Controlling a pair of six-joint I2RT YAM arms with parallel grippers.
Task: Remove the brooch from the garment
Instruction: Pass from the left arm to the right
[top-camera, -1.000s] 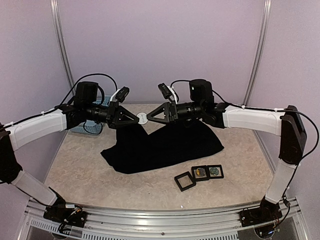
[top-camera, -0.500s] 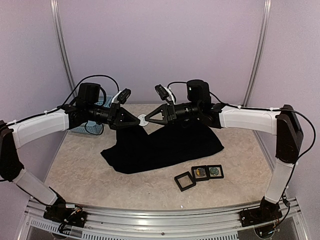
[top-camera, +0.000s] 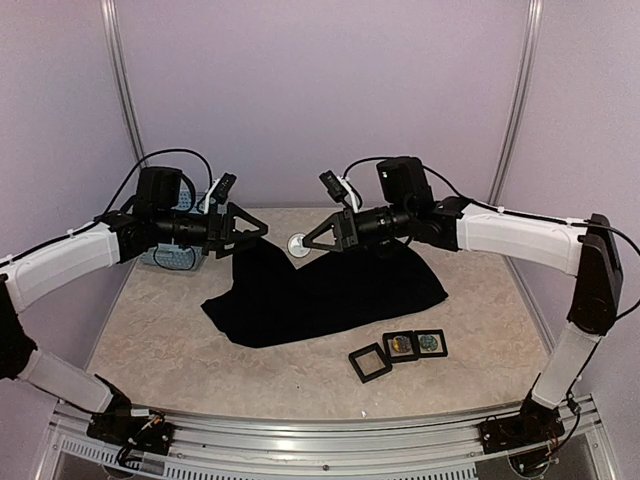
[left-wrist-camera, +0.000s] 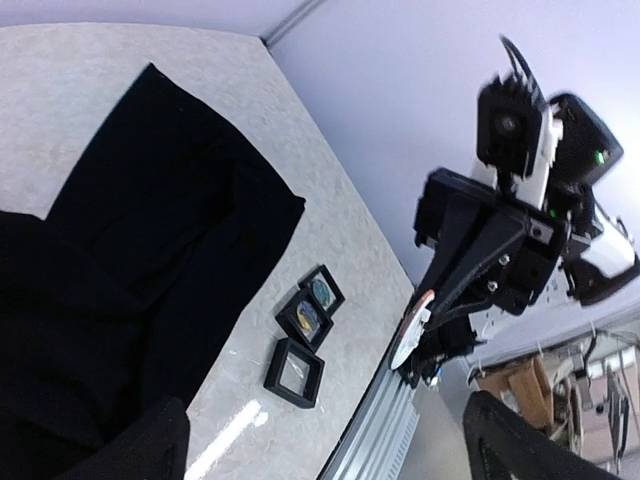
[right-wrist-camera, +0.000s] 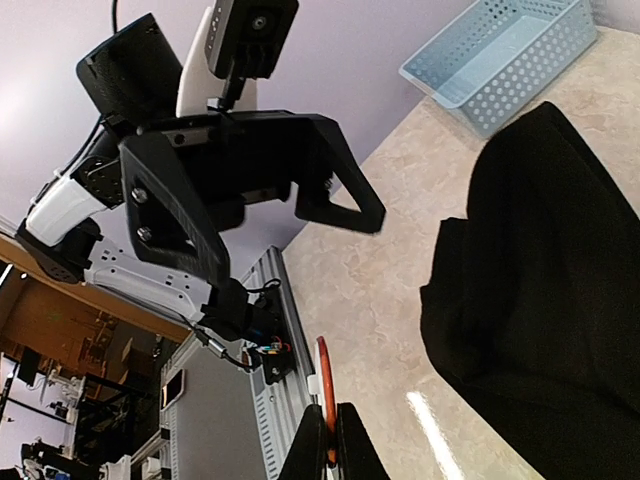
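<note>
The brooch (top-camera: 297, 243), a round white disc with an orange-red rim, is held in the air above the table, pinched edge-on in my shut right gripper (top-camera: 307, 244). The right wrist view shows the brooch (right-wrist-camera: 322, 365) standing up from between the shut fingers of the gripper (right-wrist-camera: 330, 412). My left gripper (top-camera: 250, 232) hangs open a short way to the left, with nothing in it. The left wrist view looks past its spread fingertips (left-wrist-camera: 150, 440) to the brooch (left-wrist-camera: 411, 328) in the other gripper. The black garment (top-camera: 320, 290) lies crumpled on the table below both grippers.
A light-blue basket (top-camera: 175, 256) stands at the back left, behind the left arm. Three small black square frames (top-camera: 400, 350) lie near the front right of the garment. Pale lilac walls close in the back and both sides.
My left gripper has opened, let go of the brooch and drawn back to the left. The right gripper has closed on the brooch and shifted slightly right.
</note>
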